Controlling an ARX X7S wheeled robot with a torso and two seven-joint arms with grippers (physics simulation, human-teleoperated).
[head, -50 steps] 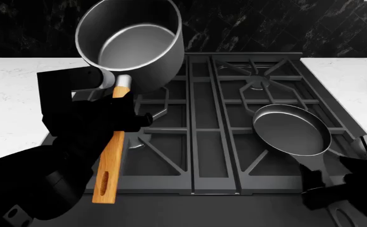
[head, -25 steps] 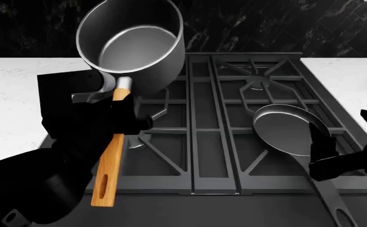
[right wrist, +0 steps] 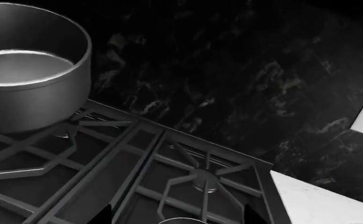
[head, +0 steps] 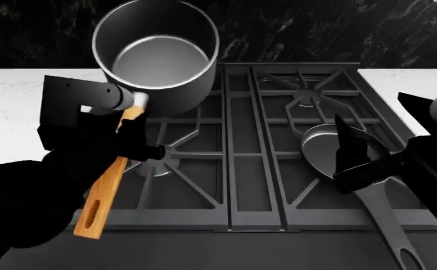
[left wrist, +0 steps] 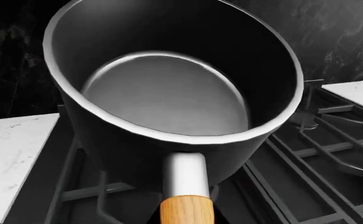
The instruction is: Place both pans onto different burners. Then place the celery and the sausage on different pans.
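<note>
The left pincer (head: 132, 135) is clamped on the orange-brown wooden handle (head: 106, 185) of the saucepan (head: 156, 53), gripping it near the metal collar where handle meets pot. The saucepan sits just beyond this pincer, over the rear left burner (head: 180, 121) of the stove (head: 233, 169); whether its base rests on the grate or hangs slightly above it cannot be told. In the left wrist view the pot (left wrist: 168, 93) fills the frame, empty, its handle running back toward the camera.

The right pincer (head: 357, 154) hangs over the front right burner (head: 308, 185), its dark fingers (head: 348, 143) pointing toward the back of the stove and covering the near edge of the frying pan (head: 327, 143). How far it is parted, and whether it touches the pan, cannot be told from these views. The frying pan lies on the grate under and just beyond this pincer, and its long dark handle (head: 387, 225) runs back toward the robot, ending in a loop. The right wrist view looks across the grates toward the saucepan (right wrist: 25, 65) and the black marble wall (right wrist: 231, 70).

White table (head: 16, 107) flanks the stove. No celery or sausage can be made out.
</note>
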